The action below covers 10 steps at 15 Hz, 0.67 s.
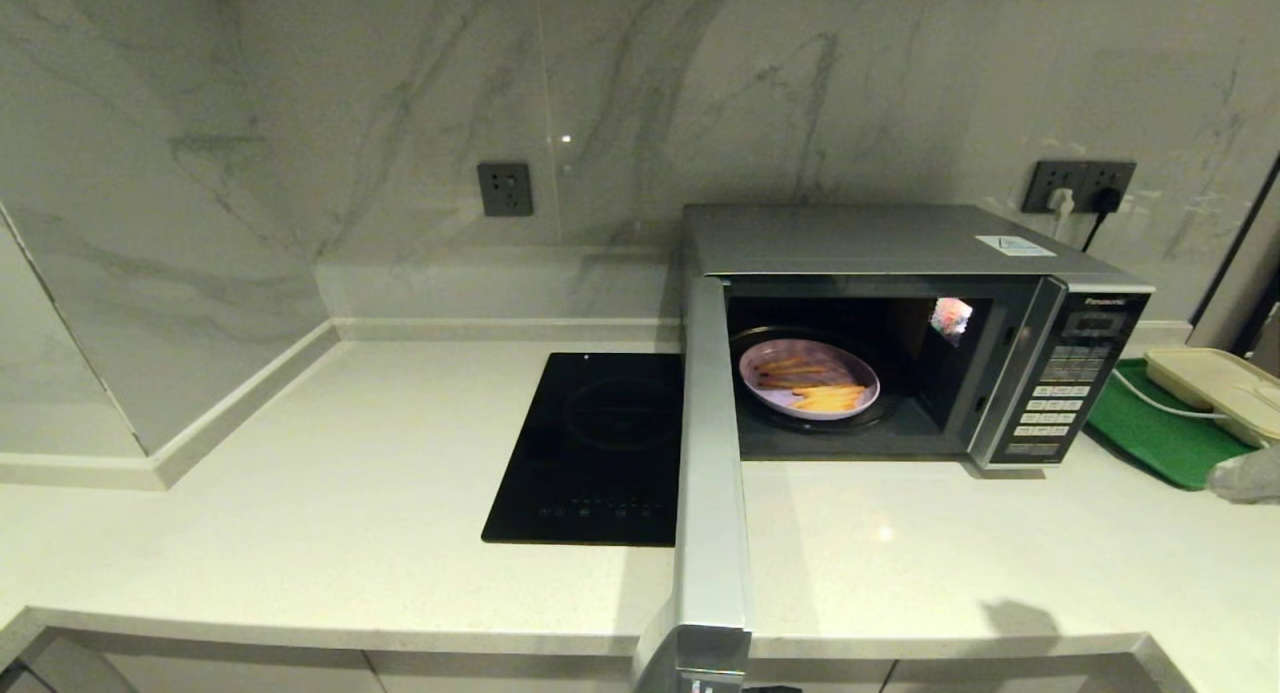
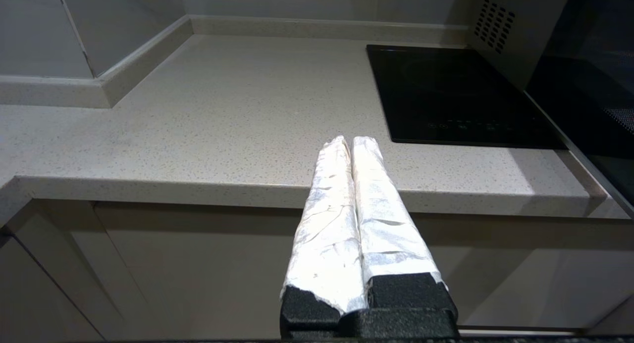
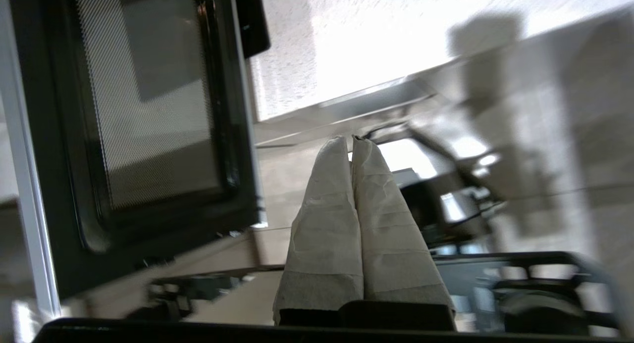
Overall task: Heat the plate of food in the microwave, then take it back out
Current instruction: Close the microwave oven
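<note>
The silver microwave (image 1: 900, 238) stands on the counter with its door (image 1: 710, 453) swung wide toward me. Inside, on the turntable, sits the pale lavender plate (image 1: 752, 378) with orange-yellow fry sticks (image 1: 830, 398) on it. My right gripper's tips show at the right edge of the head view. My right gripper (image 3: 349, 140) is shut on nothing, to the right of the inner mesh window of the door (image 3: 148, 110). My left gripper (image 2: 346, 141) is shut and empty, held at the counter's front edge to the left of the hob.
A flat black hob (image 1: 600, 443) lies left of the open door. A green tray (image 1: 1150, 433) with a beige lidded container (image 1: 1215, 383) sits right of the microwave, and my right gripper's pale grey tips show at the right edge. The door juts past the counter's front edge.
</note>
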Tool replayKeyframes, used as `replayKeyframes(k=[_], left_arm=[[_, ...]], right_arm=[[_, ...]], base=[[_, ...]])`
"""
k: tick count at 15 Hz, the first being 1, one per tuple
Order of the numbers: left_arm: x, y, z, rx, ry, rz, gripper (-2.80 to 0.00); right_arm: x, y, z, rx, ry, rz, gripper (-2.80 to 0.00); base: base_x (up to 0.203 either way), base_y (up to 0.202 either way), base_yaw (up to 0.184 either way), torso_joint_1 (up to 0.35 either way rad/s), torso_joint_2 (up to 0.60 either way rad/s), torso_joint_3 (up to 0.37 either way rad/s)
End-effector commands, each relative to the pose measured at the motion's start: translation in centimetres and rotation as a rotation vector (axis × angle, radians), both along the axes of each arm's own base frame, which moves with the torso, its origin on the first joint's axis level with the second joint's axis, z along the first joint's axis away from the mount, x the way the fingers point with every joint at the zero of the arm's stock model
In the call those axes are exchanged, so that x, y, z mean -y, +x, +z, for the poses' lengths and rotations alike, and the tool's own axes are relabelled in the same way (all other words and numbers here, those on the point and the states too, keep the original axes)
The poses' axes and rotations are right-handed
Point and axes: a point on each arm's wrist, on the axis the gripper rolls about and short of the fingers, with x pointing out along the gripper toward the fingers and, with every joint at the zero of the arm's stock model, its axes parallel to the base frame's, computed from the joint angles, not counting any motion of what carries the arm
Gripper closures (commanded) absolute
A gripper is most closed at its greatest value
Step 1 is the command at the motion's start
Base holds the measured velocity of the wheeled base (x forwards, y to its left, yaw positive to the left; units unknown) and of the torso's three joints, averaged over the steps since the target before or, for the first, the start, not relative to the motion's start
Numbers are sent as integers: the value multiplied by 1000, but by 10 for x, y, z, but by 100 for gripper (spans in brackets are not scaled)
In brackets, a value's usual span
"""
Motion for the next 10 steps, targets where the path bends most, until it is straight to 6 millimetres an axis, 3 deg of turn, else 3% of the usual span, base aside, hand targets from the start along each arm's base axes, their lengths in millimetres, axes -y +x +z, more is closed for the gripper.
replayKeyframes(k=[1,4,7,10], left_arm=[[0,0,0,0,-1,2,0],[0,0,0,0,-1,0,0],[0,0,0,0,-1,0,0],[0,0,0,0,-1,0,0]], right_arm=[[-19,7,22,-7,-115,91,0],[-74,27,27,10,-246,277,0],[-127,33,24,37,-296,436,0],[-169,29,30,103,-271,551,0]], base=[[0,0,0,0,0,0],[0,0,0,0,0,0],[0,0,0,0,0,0],[0,0,0,0,0,0]])
